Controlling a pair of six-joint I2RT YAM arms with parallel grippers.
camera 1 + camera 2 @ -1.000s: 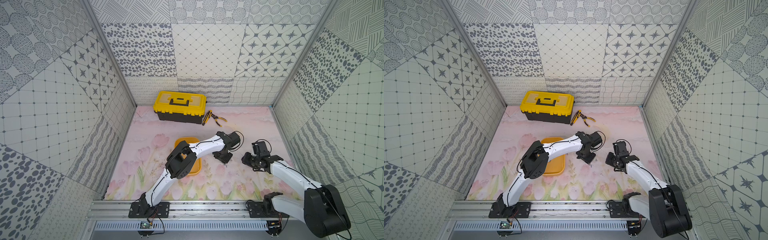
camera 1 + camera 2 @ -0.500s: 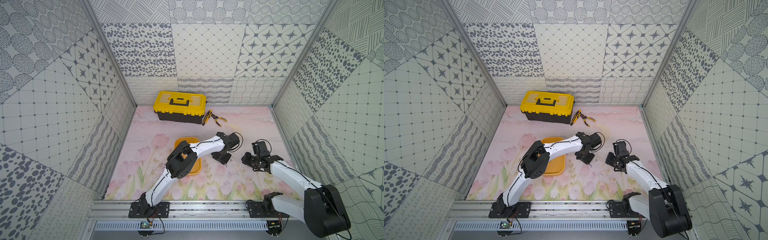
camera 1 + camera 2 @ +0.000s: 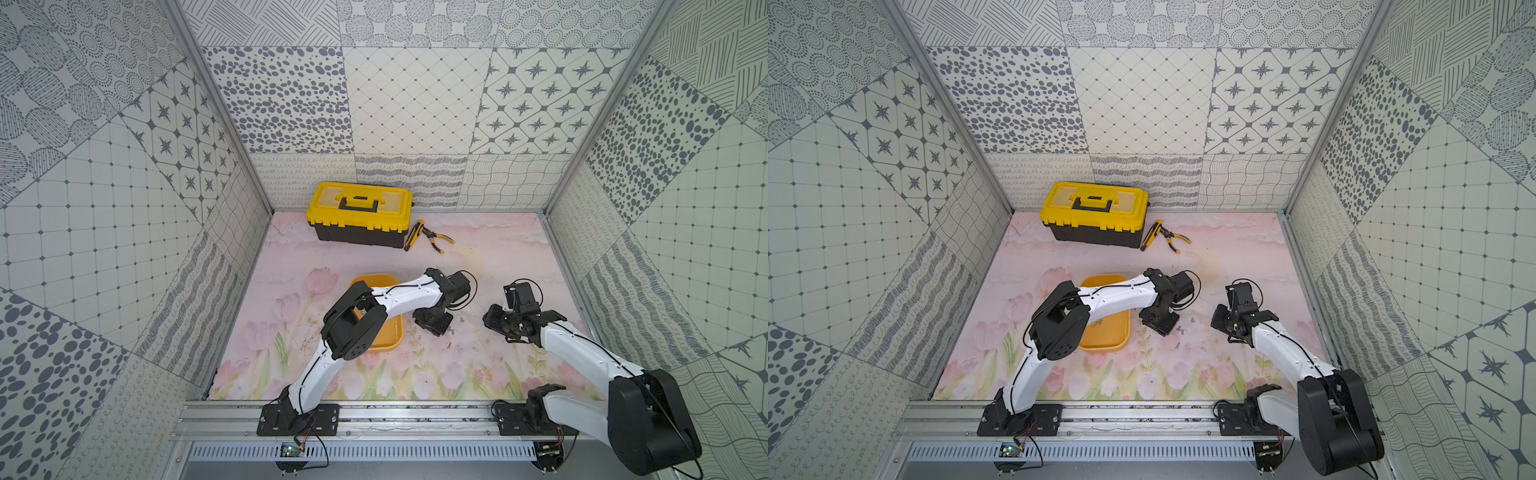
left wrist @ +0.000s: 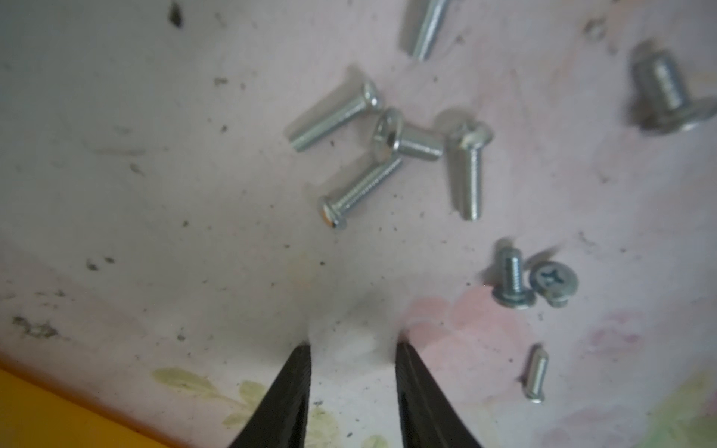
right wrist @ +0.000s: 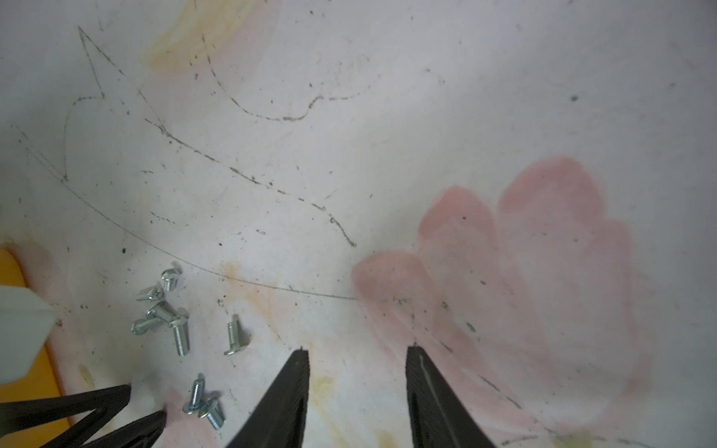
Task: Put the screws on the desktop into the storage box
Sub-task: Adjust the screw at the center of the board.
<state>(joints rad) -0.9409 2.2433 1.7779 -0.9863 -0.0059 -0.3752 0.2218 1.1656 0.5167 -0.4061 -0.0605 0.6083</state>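
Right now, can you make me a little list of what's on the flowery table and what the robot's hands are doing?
storage box: yellow, lidless, partly under the left arm
screws: scattered loose on the desktop
left hand: open, empty, just short of the screws
right hand: open, empty, beside the screws
toolbox: closed, at the back
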